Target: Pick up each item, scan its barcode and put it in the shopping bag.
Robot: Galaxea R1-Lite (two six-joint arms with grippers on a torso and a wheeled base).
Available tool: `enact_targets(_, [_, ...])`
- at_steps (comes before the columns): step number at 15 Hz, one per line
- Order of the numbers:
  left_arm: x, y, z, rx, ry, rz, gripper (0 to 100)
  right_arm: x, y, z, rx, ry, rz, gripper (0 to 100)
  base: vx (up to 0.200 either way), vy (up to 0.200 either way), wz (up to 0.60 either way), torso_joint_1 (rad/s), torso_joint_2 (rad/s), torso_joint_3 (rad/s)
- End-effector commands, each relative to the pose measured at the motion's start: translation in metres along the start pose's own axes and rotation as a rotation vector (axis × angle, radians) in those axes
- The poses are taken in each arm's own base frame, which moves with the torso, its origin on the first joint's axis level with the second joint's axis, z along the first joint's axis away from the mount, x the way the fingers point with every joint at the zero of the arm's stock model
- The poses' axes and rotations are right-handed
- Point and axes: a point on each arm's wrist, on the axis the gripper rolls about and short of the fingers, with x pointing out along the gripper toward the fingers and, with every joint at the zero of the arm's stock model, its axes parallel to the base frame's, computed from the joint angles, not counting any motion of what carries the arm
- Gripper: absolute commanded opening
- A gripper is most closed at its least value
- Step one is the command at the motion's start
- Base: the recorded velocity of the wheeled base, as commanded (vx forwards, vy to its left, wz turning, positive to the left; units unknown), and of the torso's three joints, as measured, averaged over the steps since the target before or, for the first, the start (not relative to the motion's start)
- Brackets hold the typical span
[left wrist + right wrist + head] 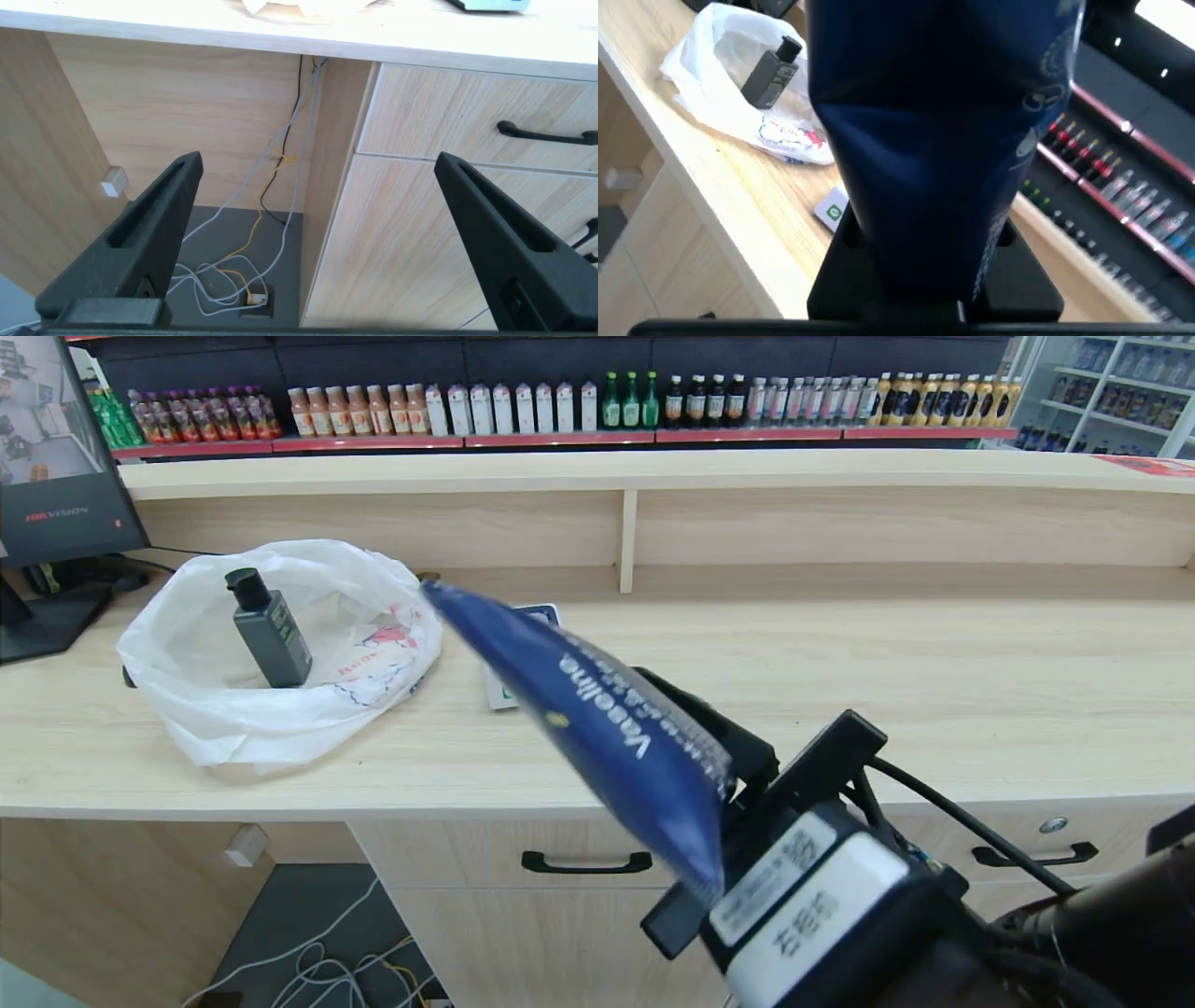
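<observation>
Tube (607, 728) before small device (498, 693), perhaps scanner, beside bag (233, 719)

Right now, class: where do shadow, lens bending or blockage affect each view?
Head view: the counter edge bows slightly from the wide lens, and the shopping bag casts a soft shadow at its near side. Right wrist view: the blue tube blocks the middle. Left wrist view: the recess under the counter is shaded.

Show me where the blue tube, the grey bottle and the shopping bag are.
blue tube (607, 733): head view, middle of its body.
grey bottle (273, 639): head view, its front face.
shopping bag (243, 733): head view, its near white wall.
</observation>
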Motion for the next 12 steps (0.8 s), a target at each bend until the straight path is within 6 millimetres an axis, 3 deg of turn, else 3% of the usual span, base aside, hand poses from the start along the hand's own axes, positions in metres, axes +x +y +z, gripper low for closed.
enact_targets(1, [0.000,0.000,0.000,0.000,0.000,0.001,100,0.004,-0.008,-0.005,0.080,0.013,-0.036,0,0.000,0.000,0.00,0.000,0.00,0.000])
enact_targets(6, [0.000,0.000,0.000,0.000,0.000,0.002,100,0.007,-0.018,-0.017,0.461,0.033,-0.081,0,0.000,0.000,0.00,0.000,0.00,0.000])
enact_targets(10, [0.000,0.000,0.000,0.000,0.000,0.002,100,0.015,-0.066,-0.060,0.591,0.088,-0.294,0,0.000,0.000,0.00,0.000,0.00,0.000])
enact_targets(12, [0.000,0.000,0.000,0.000,0.000,0.002,100,0.014,-0.072,-0.070,0.664,0.101,-0.328,0,0.000,0.000,0.00,0.000,0.00,0.000])
